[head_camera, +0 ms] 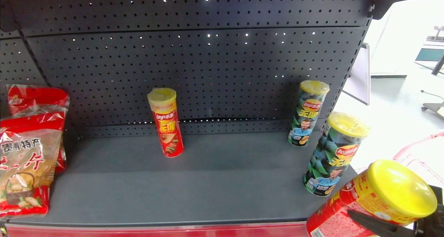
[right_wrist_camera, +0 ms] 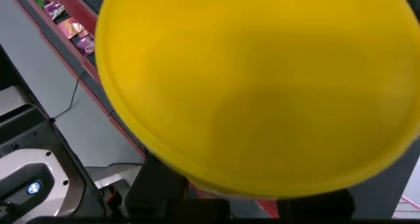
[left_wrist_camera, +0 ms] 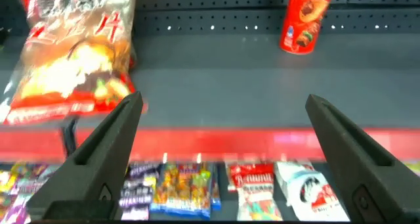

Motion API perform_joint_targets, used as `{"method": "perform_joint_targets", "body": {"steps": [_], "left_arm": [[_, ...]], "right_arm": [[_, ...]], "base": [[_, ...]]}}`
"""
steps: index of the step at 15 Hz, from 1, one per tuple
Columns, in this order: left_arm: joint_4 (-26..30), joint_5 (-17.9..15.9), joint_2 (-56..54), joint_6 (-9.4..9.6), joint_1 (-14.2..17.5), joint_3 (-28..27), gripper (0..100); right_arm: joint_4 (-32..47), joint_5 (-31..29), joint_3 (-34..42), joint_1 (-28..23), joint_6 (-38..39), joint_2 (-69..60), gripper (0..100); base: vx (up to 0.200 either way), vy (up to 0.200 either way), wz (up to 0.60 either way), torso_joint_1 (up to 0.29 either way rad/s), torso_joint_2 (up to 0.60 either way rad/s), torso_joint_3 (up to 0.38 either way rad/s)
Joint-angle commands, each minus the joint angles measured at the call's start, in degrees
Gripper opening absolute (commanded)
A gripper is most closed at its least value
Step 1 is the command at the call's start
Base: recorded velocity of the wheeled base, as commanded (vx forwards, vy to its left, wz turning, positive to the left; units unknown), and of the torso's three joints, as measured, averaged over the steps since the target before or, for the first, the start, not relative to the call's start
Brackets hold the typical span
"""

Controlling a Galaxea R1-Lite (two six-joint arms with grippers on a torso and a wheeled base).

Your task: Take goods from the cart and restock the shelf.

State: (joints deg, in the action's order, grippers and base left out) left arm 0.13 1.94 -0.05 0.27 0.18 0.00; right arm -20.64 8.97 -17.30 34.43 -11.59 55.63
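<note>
A red chip can point(head_camera: 166, 124) with a yellow lid stands upright mid-shelf near the back panel; the left wrist view shows this same can point(left_wrist_camera: 303, 19). Two green chip cans stand at the right of the shelf point(head_camera: 208, 185), one at the back point(head_camera: 308, 113) and one near the front point(head_camera: 333, 155). At the lower right my right gripper point(head_camera: 388, 226) is shut on another red chip can point(head_camera: 374, 202), tilted, just off the shelf's front right corner. Its yellow lid point(right_wrist_camera: 262, 86) faces the right wrist camera. My left gripper point(left_wrist_camera: 223, 102) is open and holds nothing, in front of the shelf's red front edge point(left_wrist_camera: 210, 142).
Two red snack bags point(head_camera: 27, 150) lean at the shelf's left end. The shelf middle between the red can and the green cans is bare. A lower shelf holds several small packets point(left_wrist_camera: 197, 184). A red cart frame point(head_camera: 419, 153) shows at the far right.
</note>
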Motion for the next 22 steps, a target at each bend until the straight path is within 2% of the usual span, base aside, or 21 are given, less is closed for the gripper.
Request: {"method": "perform_joint_targets", "body": {"steps": [1, 4, 10, 22], "left_arm": [[-0.05, 0.0, 0.05, 0.0, 0.08, 0.0, 100], [-0.05, 0.0, 0.05, 0.0, 0.08, 0.0, 100], [-0.05, -0.09, 0.05, 0.0, 0.08, 0.0, 100], [-0.05, -0.09, 0.05, -0.09, -0.01, 0.0, 100]], "right_arm": [[-0.02, -0.01, 0.07, 0.03, -0.01, 0.45, 0], [-0.02, 0.08, 0.34, 0.03, -0.01, 0.8, 0], [-0.02, 0.08, 0.25, -0.06, -0.01, 0.89, 0], [-0.02, -0.01, 0.25, -0.06, -0.01, 0.98, 0]], "base": [[-0.2, 0.0, 0.0, -0.002, 0.0, 0.002], [-0.2, 0.0, 0.0, -0.001, 0.01, 0.001], [0.0, 0.0, 0.0, 0.0, 0.0, 0.0], [0.0, 0.2, 0.0, 0.004, 0.0, 0.002]]}}
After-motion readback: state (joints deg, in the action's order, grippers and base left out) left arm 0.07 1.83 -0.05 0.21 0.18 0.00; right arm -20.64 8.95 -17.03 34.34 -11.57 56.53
